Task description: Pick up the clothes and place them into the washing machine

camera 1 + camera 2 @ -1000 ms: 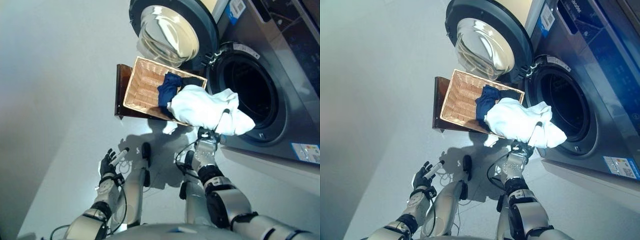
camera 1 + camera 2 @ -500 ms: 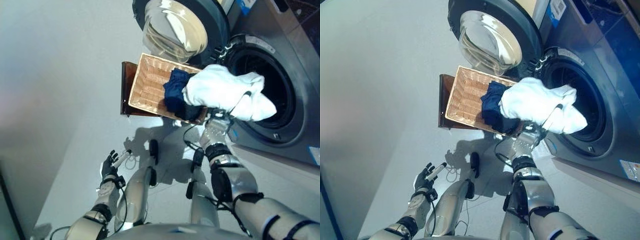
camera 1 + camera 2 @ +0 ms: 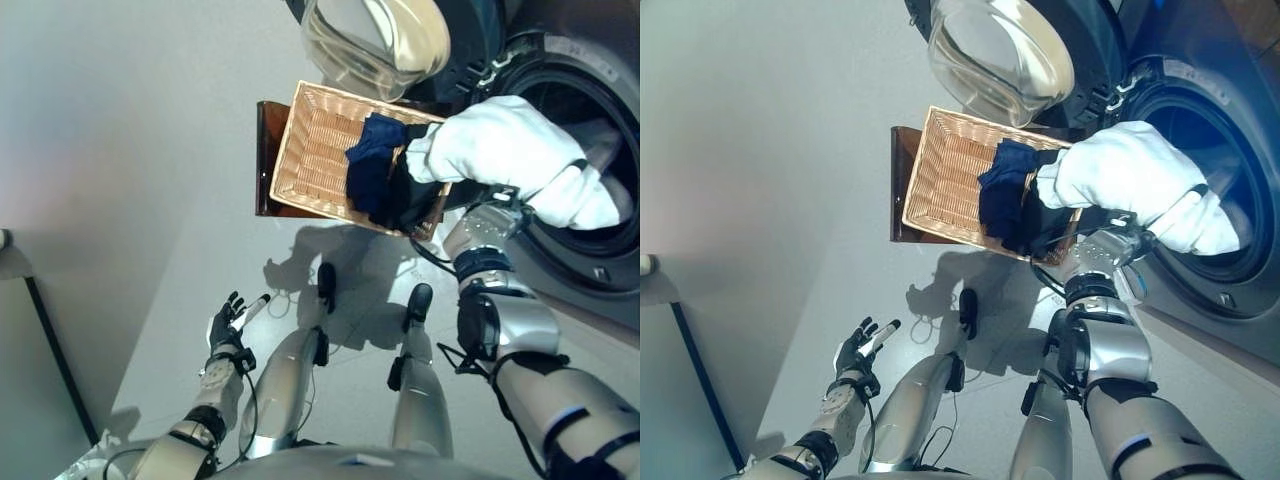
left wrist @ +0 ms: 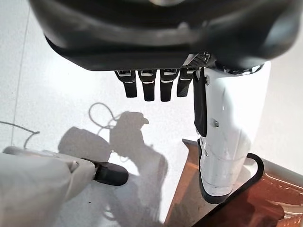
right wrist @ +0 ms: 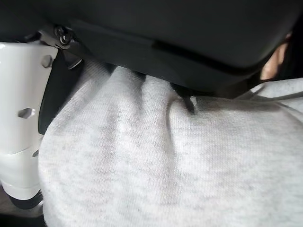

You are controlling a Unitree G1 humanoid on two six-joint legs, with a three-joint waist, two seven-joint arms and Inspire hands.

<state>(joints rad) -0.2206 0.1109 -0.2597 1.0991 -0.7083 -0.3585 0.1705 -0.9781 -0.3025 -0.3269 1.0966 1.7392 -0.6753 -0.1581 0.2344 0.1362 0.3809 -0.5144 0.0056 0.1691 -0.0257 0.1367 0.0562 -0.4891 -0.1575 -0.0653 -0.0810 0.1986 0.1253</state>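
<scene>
Right hand (image 3: pixel 1110 250) grips white garment (image 3: pixel 510 160) at the washer (image 3: pixel 1230 170) mouth (left hand (image 3: pixel 225 325) idle, fingers relaxed); next, push inside.

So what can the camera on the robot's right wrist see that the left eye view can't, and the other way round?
Only the right wrist view shows the thumb's white cover close up, beside the knit. The left eye view shows the wicker basket, the dark garment, the washing machine drum and the idle left hand. Both show the white garment in the right hand.
</scene>
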